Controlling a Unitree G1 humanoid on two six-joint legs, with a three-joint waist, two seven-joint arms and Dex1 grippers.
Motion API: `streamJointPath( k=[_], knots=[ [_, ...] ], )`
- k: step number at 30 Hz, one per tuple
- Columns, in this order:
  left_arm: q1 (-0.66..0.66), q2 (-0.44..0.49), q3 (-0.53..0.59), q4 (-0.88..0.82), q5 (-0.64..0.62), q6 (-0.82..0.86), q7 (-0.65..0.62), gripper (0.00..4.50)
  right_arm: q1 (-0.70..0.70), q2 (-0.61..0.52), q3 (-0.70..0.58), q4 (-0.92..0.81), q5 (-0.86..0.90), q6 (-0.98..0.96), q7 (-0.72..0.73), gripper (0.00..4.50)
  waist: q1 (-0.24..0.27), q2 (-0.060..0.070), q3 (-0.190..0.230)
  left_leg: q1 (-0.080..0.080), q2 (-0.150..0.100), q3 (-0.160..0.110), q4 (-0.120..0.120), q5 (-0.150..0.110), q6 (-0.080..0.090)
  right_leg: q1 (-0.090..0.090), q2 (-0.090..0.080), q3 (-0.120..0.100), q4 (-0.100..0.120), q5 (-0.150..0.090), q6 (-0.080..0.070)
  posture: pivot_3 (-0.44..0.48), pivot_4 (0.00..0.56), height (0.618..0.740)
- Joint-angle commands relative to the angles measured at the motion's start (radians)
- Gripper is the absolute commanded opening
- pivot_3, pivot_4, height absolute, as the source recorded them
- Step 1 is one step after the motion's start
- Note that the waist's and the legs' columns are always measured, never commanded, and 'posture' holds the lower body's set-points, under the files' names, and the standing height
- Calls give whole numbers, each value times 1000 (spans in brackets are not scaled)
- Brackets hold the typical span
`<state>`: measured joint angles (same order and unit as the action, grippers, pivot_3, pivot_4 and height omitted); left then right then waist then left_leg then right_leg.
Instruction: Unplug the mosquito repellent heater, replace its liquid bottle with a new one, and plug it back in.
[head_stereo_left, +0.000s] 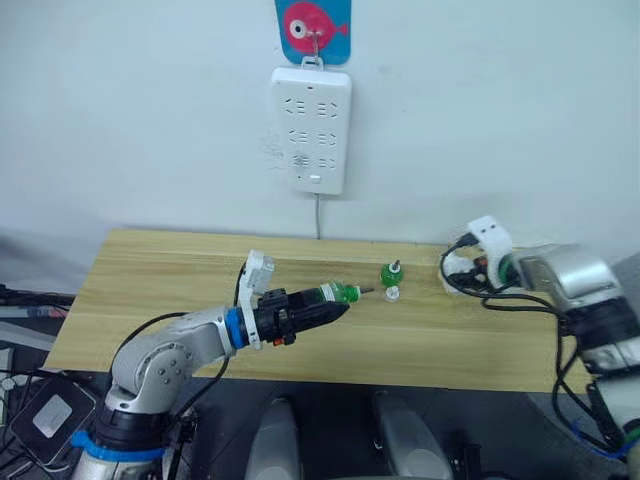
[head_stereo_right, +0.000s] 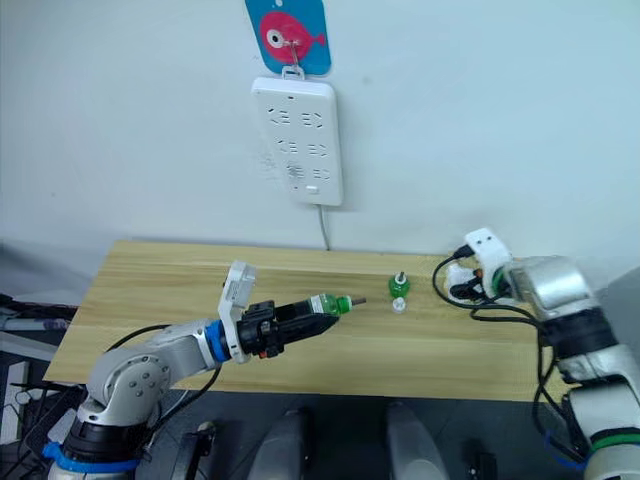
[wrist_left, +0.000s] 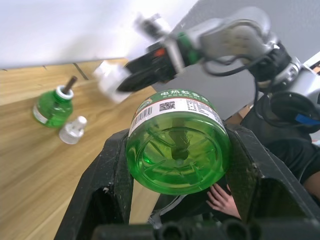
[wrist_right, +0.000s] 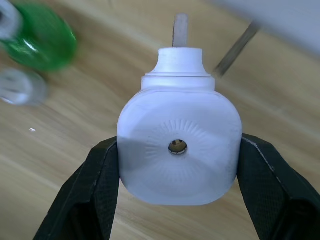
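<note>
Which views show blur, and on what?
Left wrist view: held green bottle sharp, right gripper with the white heater smeared. Right wrist view: mosquito repellent heater sharp, green bottle on the table and small white cap soft.

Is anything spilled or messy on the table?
No spill shows. A green bottle stands upright on the table with its small cap off beside it. The left end effector holds another bottle; the right end effector holds the white heater.
</note>
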<state>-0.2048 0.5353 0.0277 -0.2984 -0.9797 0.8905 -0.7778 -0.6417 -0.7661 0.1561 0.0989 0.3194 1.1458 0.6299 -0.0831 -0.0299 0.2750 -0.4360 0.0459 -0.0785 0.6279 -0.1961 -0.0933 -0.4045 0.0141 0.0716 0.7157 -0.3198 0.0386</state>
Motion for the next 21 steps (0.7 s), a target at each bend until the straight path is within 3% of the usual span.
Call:
streamJointPath(
  k=[1,4,9,16,21],
  knots=[
    [-49,19,69,18,-94,56,-28,2263,106,3,-260,-268,194,73,78,2931,-1,0,0,0,0,0,0,0,0,0,0,0,0,0,0,-150,216,725],
    [-91,46,126,48,-199,136,-38,2263,167,97,-516,-377,426,171,121,2931,-8,0,0,0,1,0,0,0,0,0,0,0,0,0,0,-166,215,725],
    [-144,104,166,70,-343,260,-53,2263,168,176,-671,-501,740,350,114,2931,-16,0,0,1,1,0,1,0,0,0,1,0,2,0,0,-173,214,725],
    [-197,121,152,71,-407,328,-62,2263,135,233,-658,-494,1034,411,-33,2931,-27,0,0,1,0,0,1,0,0,1,1,1,2,0,0,-164,211,725],
    [-210,113,154,66,-451,346,-47,2263,137,198,-611,-465,1158,351,-133,2931,-29,0,0,1,1,1,1,0,0,1,1,1,2,0,0,-158,208,725]
  ],
)
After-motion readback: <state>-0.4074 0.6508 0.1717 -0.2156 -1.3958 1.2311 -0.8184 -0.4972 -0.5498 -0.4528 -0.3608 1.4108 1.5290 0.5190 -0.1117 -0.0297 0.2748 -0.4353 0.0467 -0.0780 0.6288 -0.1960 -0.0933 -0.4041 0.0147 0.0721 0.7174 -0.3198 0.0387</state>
